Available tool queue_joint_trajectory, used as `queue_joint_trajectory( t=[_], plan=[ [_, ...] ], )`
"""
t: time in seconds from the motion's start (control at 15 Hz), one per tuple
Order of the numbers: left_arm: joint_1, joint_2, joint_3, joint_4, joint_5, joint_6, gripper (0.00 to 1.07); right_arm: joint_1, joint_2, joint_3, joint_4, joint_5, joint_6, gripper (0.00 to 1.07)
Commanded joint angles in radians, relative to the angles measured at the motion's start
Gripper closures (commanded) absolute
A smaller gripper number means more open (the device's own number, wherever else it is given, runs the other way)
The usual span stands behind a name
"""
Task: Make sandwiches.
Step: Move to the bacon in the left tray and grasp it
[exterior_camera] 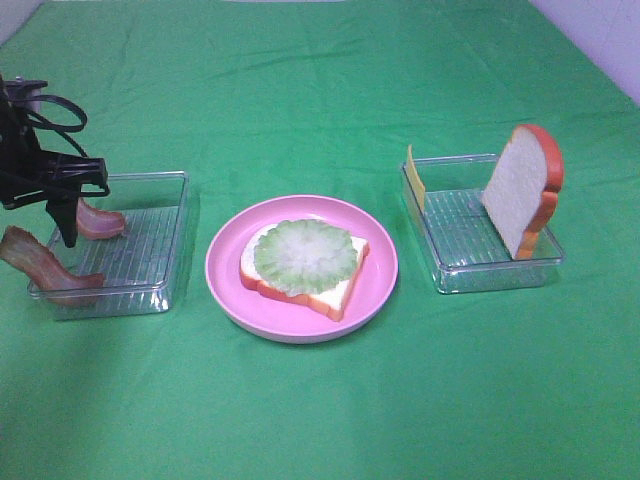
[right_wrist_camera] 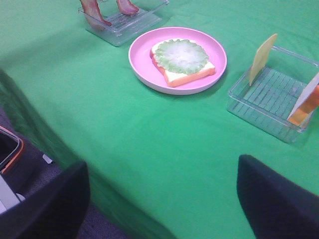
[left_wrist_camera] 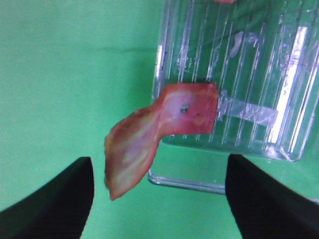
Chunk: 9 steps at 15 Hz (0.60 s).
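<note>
A bread slice (exterior_camera: pixel 340 292) topped with a pale green lettuce disc (exterior_camera: pixel 305 256) lies on the pink plate (exterior_camera: pixel 225 280). One bacon strip (exterior_camera: pixel 40 262) drapes over the left tray's outer edge, and a second bacon strip (exterior_camera: pixel 100 222) lies inside it. My left gripper (exterior_camera: pixel 66 228) hangs open and empty just above the draped bacon (left_wrist_camera: pixel 149 134), with its fingers (left_wrist_camera: pixel 55 199) wide apart. A second bread slice (exterior_camera: pixel 522 190) stands upright in the right tray beside a yellow cheese slice (exterior_camera: pixel 415 180). My right gripper (right_wrist_camera: pixel 162 199) is open and empty, off the near table edge.
The clear left tray (exterior_camera: pixel 150 290) and the clear right tray (exterior_camera: pixel 470 275) flank the plate on the green cloth (exterior_camera: pixel 320 100). In the right wrist view the table's near edge (right_wrist_camera: pixel 60 144) drops off to the floor.
</note>
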Motion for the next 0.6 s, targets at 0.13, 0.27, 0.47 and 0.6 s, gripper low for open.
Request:
queue_joint_trajectory(
  t=[0.13, 0.27, 0.47, 0.6],
  plan=[
    [0.001, 0.048, -0.011, -0.006, -0.035, -0.004, 0.42, -0.002, -0.010, 0.004, -0.003, -0.008, -0.012, 0.31],
    [0.001, 0.074, -0.023, -0.006, -0.044, -0.006, 0.43, -0.002, -0.010, 0.004, -0.003, -0.008, -0.012, 0.31],
    [0.001, 0.092, -0.024, -0.005, -0.061, -0.006, 0.53, -0.002, -0.010, 0.004, -0.003, -0.008, -0.012, 0.31],
    [0.001, 0.093, -0.033, -0.004, -0.061, -0.006, 0.65, -0.002, -0.010, 0.004, -0.003, -0.008, -0.012, 0.31]
  ],
)
